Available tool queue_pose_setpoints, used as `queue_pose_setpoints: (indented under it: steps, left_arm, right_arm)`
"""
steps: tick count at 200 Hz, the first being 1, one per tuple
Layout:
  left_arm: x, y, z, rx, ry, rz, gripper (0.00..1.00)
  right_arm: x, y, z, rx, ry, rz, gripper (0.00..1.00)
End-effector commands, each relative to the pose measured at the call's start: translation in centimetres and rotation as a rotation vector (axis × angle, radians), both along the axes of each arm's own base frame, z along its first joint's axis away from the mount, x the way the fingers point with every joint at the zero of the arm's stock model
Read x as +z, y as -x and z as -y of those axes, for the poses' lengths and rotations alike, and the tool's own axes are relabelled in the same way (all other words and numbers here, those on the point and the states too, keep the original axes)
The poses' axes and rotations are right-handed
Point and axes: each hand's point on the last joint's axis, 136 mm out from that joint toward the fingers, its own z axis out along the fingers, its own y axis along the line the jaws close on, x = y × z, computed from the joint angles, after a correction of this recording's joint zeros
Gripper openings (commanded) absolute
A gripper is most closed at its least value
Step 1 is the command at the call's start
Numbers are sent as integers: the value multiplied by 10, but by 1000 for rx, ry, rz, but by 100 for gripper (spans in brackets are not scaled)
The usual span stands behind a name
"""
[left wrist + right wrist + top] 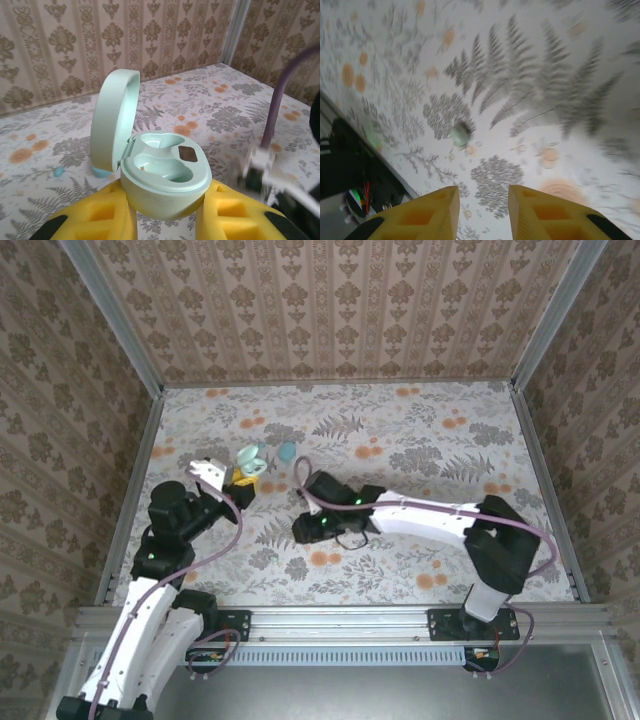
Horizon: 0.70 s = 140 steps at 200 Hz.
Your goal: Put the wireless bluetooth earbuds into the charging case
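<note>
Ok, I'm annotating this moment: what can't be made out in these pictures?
- Right wrist view: motion blur; the small pale round thing on the floral tablecloth cannot be identified.
- Left wrist view: the open mint-green oval plastic charging case hides most of a blue object behind its lid; the tiny light-blue bit beside it is too small to read.
- Top external view: the case's inside is too small to see.

We observe a table (400, 440) covered by a white cloth printed with grey ferns and orange flowers. On three sides stand walls (330, 300) papered in a beige damask stripe. We note aluminium posts (118, 325) at the rear corners and an aluminium rail (340, 616) along the near edge. Lighting is even and diffuse.
</note>
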Motion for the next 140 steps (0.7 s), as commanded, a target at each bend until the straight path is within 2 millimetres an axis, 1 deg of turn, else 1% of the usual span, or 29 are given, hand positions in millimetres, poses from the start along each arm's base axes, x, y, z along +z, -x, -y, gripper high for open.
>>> queue_pose_setpoints:
  steps: [1, 31, 59, 86, 107, 128, 140]
  left_arm:
    - [9, 4, -15, 72, -32, 35, 11]
    - [20, 14, -24, 108, -29, 66, 11]
    - [24, 19, -28, 124, -28, 82, 11]
    - [25, 22, -30, 136, -22, 83, 11]
    - [28, 24, -32, 141, -18, 90, 11]
    - [30, 25, -32, 142, -21, 94, 11]
    - [29, 25, -32, 141, -26, 92, 11]
  right_arm:
    - [-3, 6, -29, 107, -30, 39, 31]
    - [-19, 15, -44, 236, 30, 70, 32]
    - [-30, 19, -52, 279, 66, 75, 34]
    - [-38, 23, -56, 311, 93, 69, 35]
    - [-48, 28, -56, 337, 135, 63, 38]
    - [-56, 30, -56, 355, 172, 67, 39]
    - [-57, 29, -57, 361, 181, 73, 40]
